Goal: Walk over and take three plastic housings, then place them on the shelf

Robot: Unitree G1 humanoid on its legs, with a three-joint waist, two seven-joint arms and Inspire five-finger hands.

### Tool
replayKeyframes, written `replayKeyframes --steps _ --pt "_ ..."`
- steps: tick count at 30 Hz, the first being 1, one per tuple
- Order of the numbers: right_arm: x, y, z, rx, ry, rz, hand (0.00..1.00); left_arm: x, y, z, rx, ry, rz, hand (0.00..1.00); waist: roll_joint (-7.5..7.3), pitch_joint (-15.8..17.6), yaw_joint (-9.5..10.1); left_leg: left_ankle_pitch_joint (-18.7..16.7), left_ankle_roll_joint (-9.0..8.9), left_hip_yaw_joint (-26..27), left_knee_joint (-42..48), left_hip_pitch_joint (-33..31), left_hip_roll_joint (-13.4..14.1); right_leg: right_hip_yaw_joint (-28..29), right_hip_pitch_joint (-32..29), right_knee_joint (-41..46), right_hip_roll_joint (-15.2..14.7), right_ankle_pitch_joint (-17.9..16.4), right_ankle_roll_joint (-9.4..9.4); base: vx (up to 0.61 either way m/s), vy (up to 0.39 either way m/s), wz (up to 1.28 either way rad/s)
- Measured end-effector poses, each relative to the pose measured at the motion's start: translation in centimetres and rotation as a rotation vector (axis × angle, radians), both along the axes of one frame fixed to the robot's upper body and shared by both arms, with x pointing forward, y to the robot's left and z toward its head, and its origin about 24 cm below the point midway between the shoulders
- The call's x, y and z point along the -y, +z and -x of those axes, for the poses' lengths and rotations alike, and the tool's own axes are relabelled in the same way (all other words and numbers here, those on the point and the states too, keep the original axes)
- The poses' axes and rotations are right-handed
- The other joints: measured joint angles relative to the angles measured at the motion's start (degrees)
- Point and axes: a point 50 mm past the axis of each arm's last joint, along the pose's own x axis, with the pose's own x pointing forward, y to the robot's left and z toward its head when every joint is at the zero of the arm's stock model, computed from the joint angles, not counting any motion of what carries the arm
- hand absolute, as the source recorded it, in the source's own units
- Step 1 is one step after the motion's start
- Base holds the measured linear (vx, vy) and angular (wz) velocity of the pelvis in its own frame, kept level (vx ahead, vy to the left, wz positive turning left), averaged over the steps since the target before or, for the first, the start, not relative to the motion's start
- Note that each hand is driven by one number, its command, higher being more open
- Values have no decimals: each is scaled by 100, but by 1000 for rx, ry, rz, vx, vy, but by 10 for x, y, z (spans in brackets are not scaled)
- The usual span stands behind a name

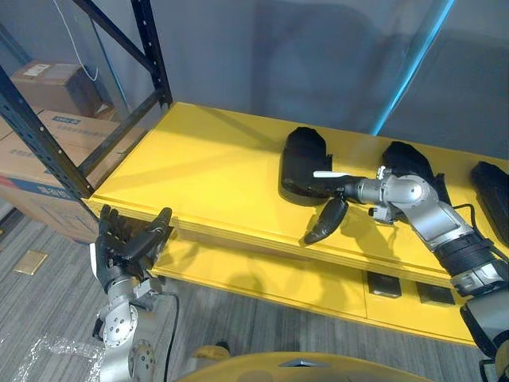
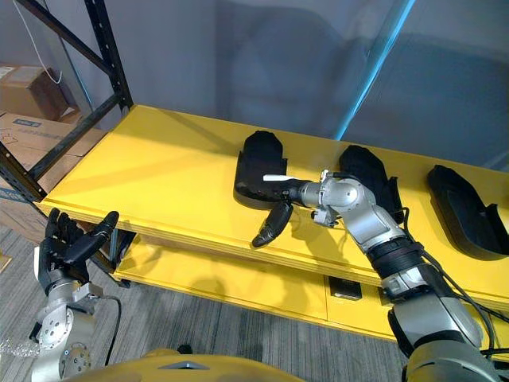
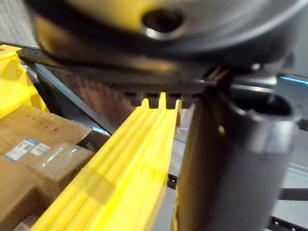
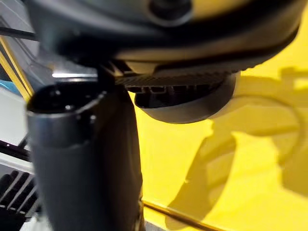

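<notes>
Three black plastic housings lie in a row on the yellow shelf (image 1: 215, 167): the first housing (image 1: 303, 157) in the middle, the second housing (image 1: 407, 161) behind my right forearm, the third housing (image 1: 492, 191) at the far right. My right hand (image 1: 340, 188) is open. Its straight fingers rest on the near end of the first housing, whose edge shows past them in the right wrist view (image 4: 187, 106). Its thumb (image 1: 325, 221) hangs apart over the shelf board. My left hand (image 1: 126, 243) hangs open and holds nothing, below the shelf's front left corner.
Black rack uprights (image 1: 151, 48) and braces stand at the shelf's left end. Cardboard boxes (image 1: 48, 151) are stacked on the floor to the left. A grey wall closes the back. Crumpled plastic film (image 1: 44, 350) lies on the carpet at lower left.
</notes>
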Motion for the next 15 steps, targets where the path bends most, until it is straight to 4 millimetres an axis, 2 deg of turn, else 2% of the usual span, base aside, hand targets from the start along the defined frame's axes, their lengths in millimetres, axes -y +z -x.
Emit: replayKeyframes --steps 3,6,7,9,12,15 --pt "5 23 2 92 6 43 100 0 0 0 -3 3 0 100 -2 -1 -25 -3 -2 59 3 0 6 71 -37 4 3 5 9 -5 10 -12" --pt "6 65 2 263 13 73 100 0 0 0 -1 4 -1 100 -8 -3 -167 -19 -14 142 10 10 22 150 -69 9 15 11 18 -11 9 -14" --pt "7 83 5 341 12 73 100 0 -1 1 -1 7 -1 100 -8 -3 -186 -29 -15 198 10 29 32 201 -84 9 23 11 18 -1 7 -15" --pt "11 108 11 447 -3 47 100 -3 -2 4 -5 26 -4 100 -7 -3 -178 -55 -29 257 15 66 52 266 -85 11 28 11 18 5 10 -18" --pt "13 136 19 599 -28 -9 100 -5 -4 6 -7 49 -4 100 -8 -4 -211 -101 -78 317 16 87 76 322 -99 12 33 10 18 -9 9 -12" --pt "17 149 33 706 -59 -154 100 -6 -3 6 0 57 -8 100 -6 -7 -236 -101 -76 354 11 39 75 370 -180 25 37 10 19 -17 11 -6"
